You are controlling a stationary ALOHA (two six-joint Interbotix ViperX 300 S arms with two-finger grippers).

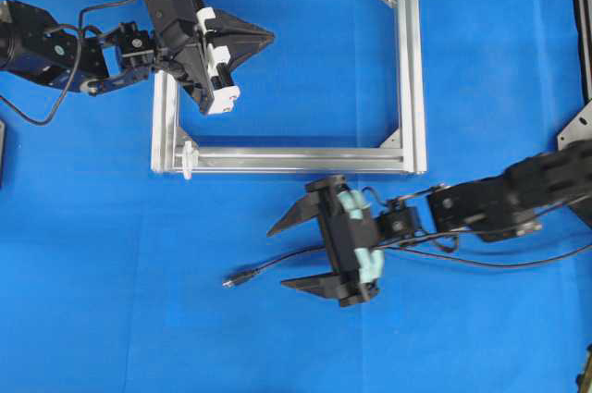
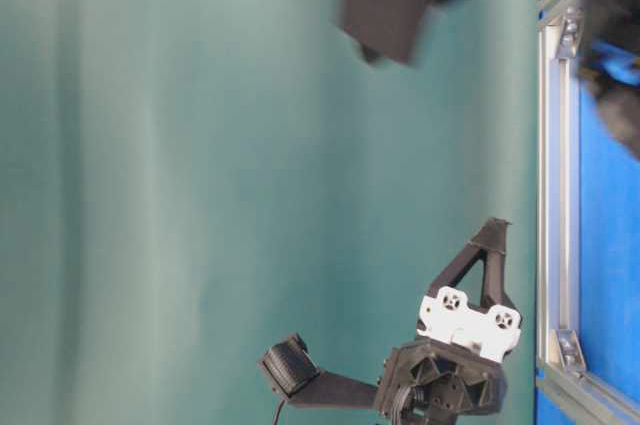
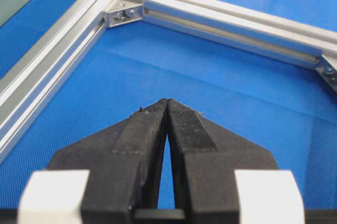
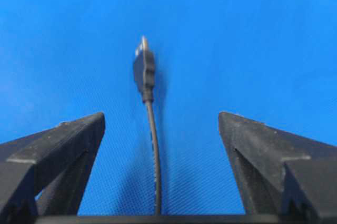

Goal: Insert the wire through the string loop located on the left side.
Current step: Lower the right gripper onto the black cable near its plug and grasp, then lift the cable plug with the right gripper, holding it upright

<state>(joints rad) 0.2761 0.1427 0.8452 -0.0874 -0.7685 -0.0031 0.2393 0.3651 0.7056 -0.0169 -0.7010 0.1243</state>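
The wire [image 1: 268, 266] lies on the blue cloth in front of the silver frame [image 1: 407, 69], its plug tip [image 1: 228, 280] pointing left. My right gripper [image 1: 277, 257] is open and straddles the wire from above; in the right wrist view the wire [image 4: 152, 145] runs between the spread fingers, touching neither, and its plug [image 4: 143, 71] lies beyond my right gripper [image 4: 160, 116]. The string loop [image 1: 188, 160] is a small white piece at the frame's near left corner. My left gripper [image 1: 271, 38] is shut on nothing and hovers inside the frame's far left part, its tips [image 3: 167, 103] pressed together.
The frame's near bar [image 1: 296, 160] lies between the wire and the left gripper. Corner brackets [image 3: 124, 13] sit inside the frame. A metal bracket [image 1: 575, 129] stands at the table's right edge. The right arm's own cable [image 1: 518, 262] trails to the right.
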